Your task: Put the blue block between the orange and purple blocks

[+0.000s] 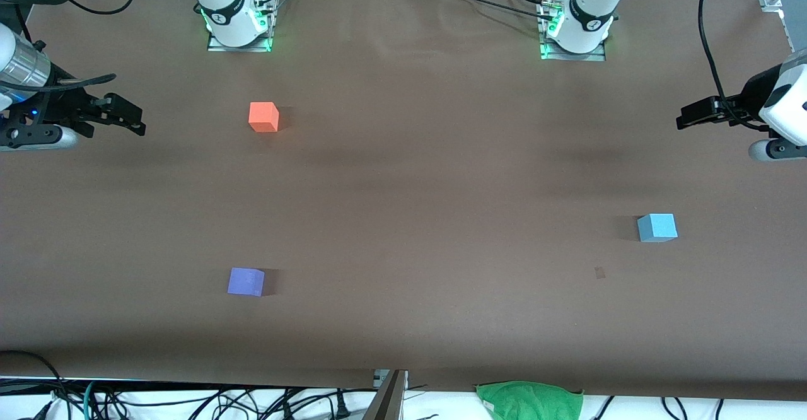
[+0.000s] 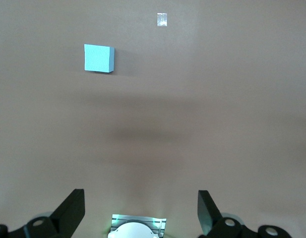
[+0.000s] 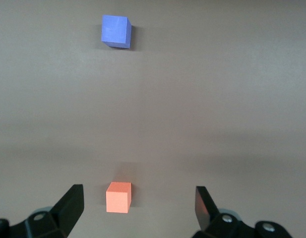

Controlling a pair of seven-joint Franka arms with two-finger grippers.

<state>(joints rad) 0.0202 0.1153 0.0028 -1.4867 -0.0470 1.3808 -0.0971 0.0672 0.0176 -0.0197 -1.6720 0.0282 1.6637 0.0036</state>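
My table (image 1: pixel 403 174), covered in brown matte sheeting, carries three small cubes, all well apart: the orange block (image 1: pixel 263 116) toward my right arm's end, the purple block (image 1: pixel 246 281) nearer the front camera at that same end, and the blue block (image 1: pixel 657 227) toward my left arm's end. A small pale tape scrap (image 1: pixel 599 272) lies near the blue block

My left fingers (image 2: pixel 73 210) hang spread over the bench (image 1: pixel 403 186) at the left arm's end; the blue block (image 1: pixel 657 227) lies ahead of them, nearer the front camera. My right fingers (image 3: pixel 73 206) hang spread at the right arm's end — the orange block (image 1: pixel 263 117) sits well below them, the purple block (image 1: pixel 246 282) well ahead, nearer the camera. All three blocks are well apart.
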